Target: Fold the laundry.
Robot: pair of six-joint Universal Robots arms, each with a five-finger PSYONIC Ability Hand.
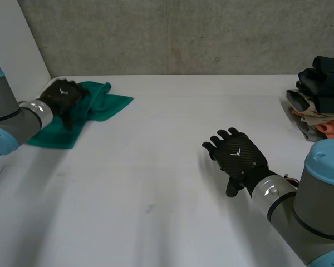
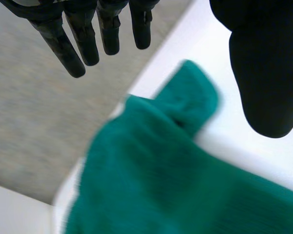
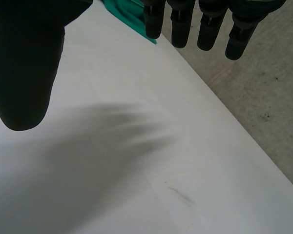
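Note:
A green cloth (image 1: 94, 105) lies bunched at the table's far left corner. My left hand (image 1: 64, 97) hovers over its middle with straight fingers, holding nothing. In the left wrist view the green cloth (image 2: 176, 180) spreads below the left hand's fingers (image 2: 83, 44) and thumb (image 2: 266, 73), a rolled end poking toward the table edge. My right hand (image 1: 238, 156) floats open above the bare table right of centre. From the right wrist, the right hand's fingers (image 3: 205, 24) and thumb (image 3: 24, 63) stand apart, and a corner of the green cloth (image 3: 124, 9) lies beyond the fingertips.
A pile of dark, beige and orange laundry (image 1: 320, 97) sits at the table's right edge. A grey wall (image 1: 183, 33) runs behind the white table (image 1: 156, 183), and a white panel stands at the left.

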